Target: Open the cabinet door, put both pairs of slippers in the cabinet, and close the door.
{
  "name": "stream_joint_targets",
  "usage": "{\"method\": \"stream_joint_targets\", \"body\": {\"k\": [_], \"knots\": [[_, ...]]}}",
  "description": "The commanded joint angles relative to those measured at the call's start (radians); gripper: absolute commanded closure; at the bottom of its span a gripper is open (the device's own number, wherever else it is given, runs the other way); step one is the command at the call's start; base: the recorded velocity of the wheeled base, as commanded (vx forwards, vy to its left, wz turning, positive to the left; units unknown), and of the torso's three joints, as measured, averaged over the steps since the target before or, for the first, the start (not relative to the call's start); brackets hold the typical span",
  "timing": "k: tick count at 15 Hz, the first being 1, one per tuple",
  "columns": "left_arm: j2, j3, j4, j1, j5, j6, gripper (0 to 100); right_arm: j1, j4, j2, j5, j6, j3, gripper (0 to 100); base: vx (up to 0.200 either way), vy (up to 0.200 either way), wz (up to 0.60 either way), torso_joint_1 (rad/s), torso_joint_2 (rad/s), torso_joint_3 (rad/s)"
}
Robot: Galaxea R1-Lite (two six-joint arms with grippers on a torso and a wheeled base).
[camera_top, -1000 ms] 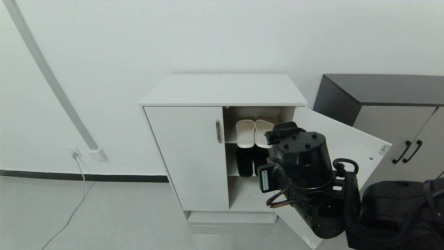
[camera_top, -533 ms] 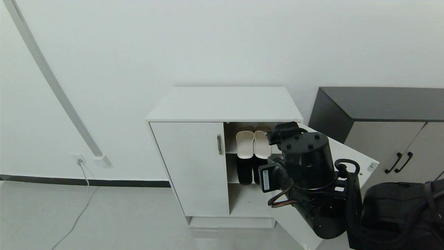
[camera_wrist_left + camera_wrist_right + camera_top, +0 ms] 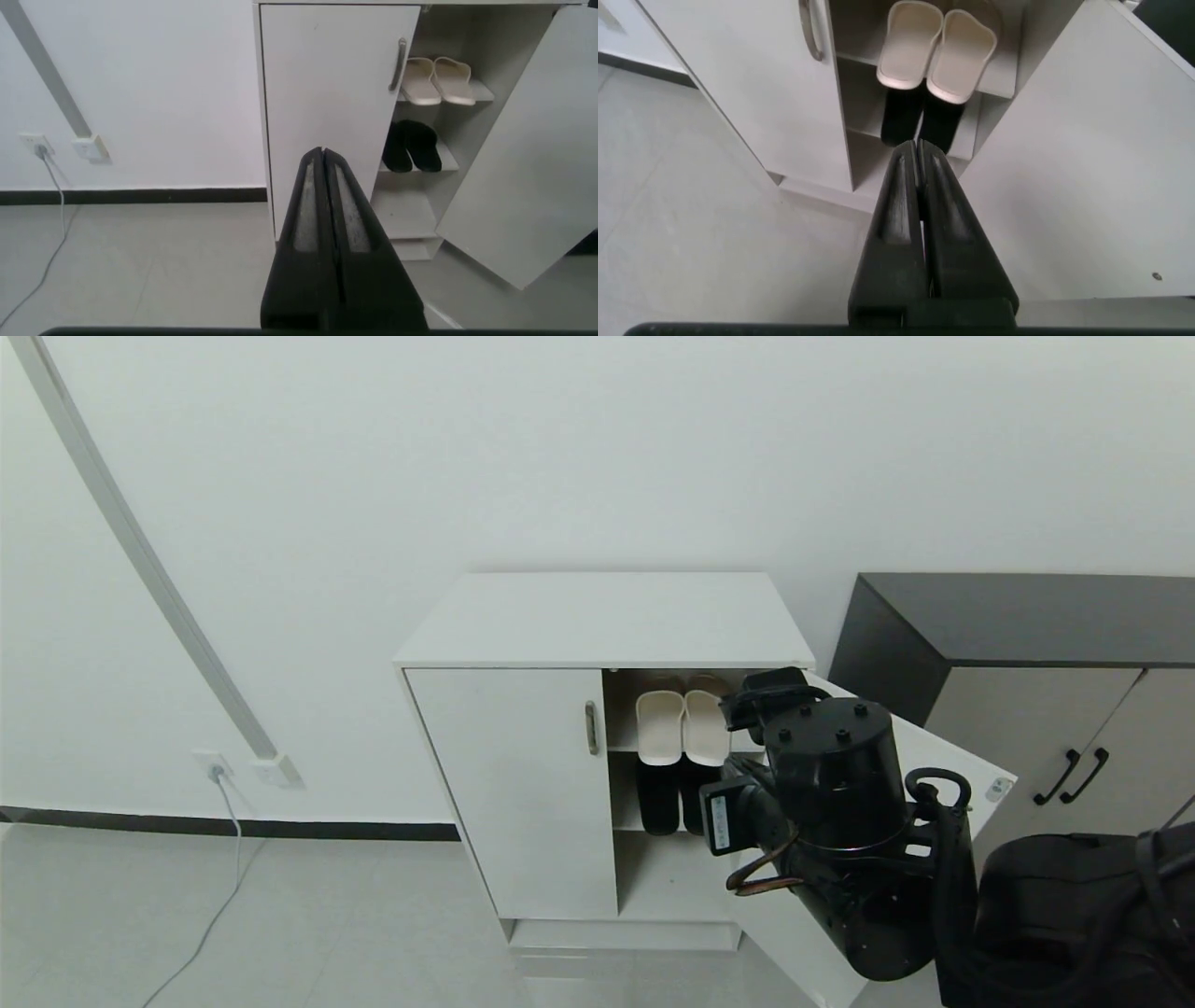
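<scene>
White cabinet [image 3: 597, 621], right door [image 3: 934, 742] ajar; cream slippers [image 3: 681, 726] upper shelf, black slippers [image 3: 658, 798] beneath. Left gripper [image 3: 322, 154], right gripper [image 3: 919, 147]: clenched, empty.

Cabinet [image 3: 607, 616]: smooth matt white board. Door handle [image 3: 591, 727]: brushed metal. Cream slippers [image 3: 681, 728]: smooth moulded plastic. Black slippers [image 3: 658, 798]: matt. Floor [image 3: 327, 933]: glossy grey tile.

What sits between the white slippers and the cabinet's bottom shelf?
The black slippers, one shelf under the white slippers, seen in the head view.

The right arm [image 3: 831, 803] extends forward; both arms' jaws are pressed together.
</scene>
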Motion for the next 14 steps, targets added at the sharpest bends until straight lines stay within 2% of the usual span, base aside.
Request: {"method": "stream_joint_targets", "body": {"k": [1, 6, 13, 14], "knots": [[0.001, 0.000, 0.000, 0.000, 0.000, 0.000, 100, 0.000, -0.001, 0.002, 0.000, 0.000, 0.001, 100, 0.000, 0.000, 0.00, 0.000, 0.00, 0.000], [0.001, 0.000, 0.000, 0.000, 0.000, 0.000, 100, 0.000, 0.001, 0.002, 0.000, -0.001, 0.007, 100, 0.000, 0.000, 0.00, 0.000, 0.00, 0.000], [0.001, 0.000, 0.000, 0.000, 0.000, 0.001, 100, -0.032, -0.005, 0.001, 0.002, -0.009, 0.013, 100, 0.000, 0.000, -0.60, 0.004, 0.00, 0.002], [0.001, 0.000, 0.000, 0.000, 0.000, 0.001, 100, -0.043, -0.014, 0.001, 0.002, -0.010, 0.010, 100, 0.000, 0.000, 0.00, 0.000, 0.00, 0.000]]}}
